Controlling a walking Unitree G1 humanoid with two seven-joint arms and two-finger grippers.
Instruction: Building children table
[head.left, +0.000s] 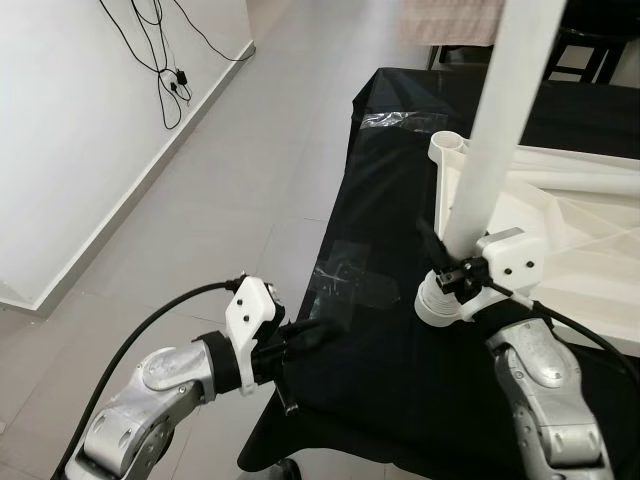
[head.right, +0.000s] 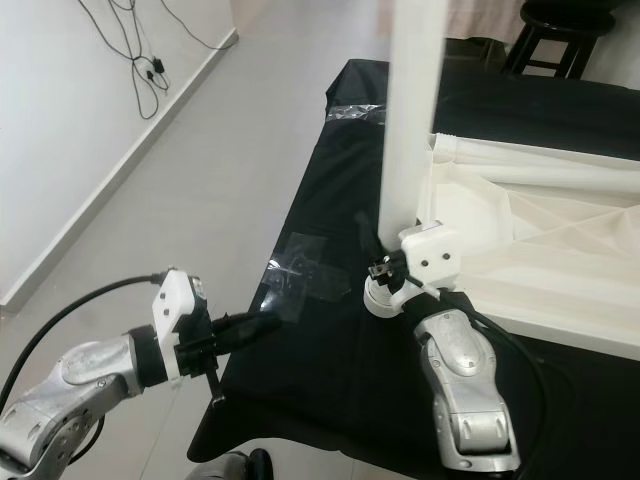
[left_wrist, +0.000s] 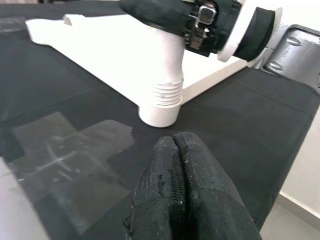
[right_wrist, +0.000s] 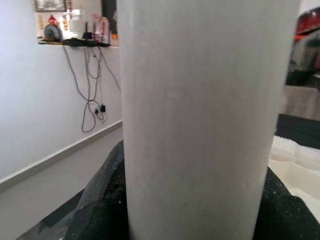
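A white tabletop (head.left: 585, 235) lies upside down on a black-covered table (head.left: 390, 370). A white table leg (head.left: 490, 150) stands upright in the corner socket (head.left: 440, 298) at the tabletop's near left corner. My right gripper (head.left: 448, 268) is shut on the leg just above its threaded base; in the right wrist view the leg (right_wrist: 200, 115) sits between the black fingers (right_wrist: 97, 200). My left gripper (head.left: 318, 332) hovers at the table's left edge, shut and holding nothing, pointing at the socket (left_wrist: 161, 107).
A patch of clear tape (head.left: 345, 280) shines on the black cloth beside the left gripper. Grey tiled floor (head.left: 220, 190) runs along the table's left side, with a white wall and hanging cables (head.left: 165, 70). A dark stool (head.right: 555, 40) stands beyond the table.
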